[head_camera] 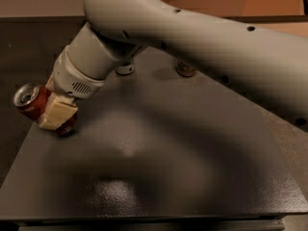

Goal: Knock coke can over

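The coke can (30,101), red with a silver top, is at the left edge of the dark table (159,177). It is tilted, with its top leaning left and toward the camera. My gripper (52,113) is at the can. One cream finger (58,112) lies across the can's near side, and the other finger is hidden behind it. The gripper looks shut on the can. The big grey arm (192,37) reaches in from the right across the top of the view.
The bases of two other cans show under the arm at the table's far side, one pale (125,69) and one brown (186,70). The table's left edge runs right beside the coke can. A dark floor lies beyond that edge.
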`<state>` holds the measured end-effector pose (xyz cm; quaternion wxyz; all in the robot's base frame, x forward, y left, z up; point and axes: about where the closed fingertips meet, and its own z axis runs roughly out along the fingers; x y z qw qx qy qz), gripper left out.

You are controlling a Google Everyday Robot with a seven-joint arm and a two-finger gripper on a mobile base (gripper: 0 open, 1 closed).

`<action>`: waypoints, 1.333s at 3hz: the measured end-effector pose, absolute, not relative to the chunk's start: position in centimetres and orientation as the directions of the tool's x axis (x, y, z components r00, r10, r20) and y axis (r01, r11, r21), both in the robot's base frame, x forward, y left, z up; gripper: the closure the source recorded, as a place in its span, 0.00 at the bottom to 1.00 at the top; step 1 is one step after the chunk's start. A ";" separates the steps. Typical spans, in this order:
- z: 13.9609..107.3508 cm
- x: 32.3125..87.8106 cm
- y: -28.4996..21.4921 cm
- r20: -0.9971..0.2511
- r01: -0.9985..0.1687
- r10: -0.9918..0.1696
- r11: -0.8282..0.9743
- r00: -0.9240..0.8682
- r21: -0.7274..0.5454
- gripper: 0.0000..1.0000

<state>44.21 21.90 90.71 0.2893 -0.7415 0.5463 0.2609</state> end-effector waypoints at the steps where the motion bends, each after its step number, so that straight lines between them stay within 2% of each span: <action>1: 91.2 45.0 18.9 -0.587 -0.934 -0.727 -0.302 0.356 -0.192 1.00; 2: 91.1 45.5 16.7 -0.476 -0.895 -0.759 -0.374 0.445 -0.241 1.00; 3: 90.2 45.4 15.3 -0.358 -0.834 -0.754 -0.478 0.550 -0.275 0.82; 4: 89.0 45.2 14.4 -0.232 -0.761 -0.730 -0.576 0.643 -0.299 0.59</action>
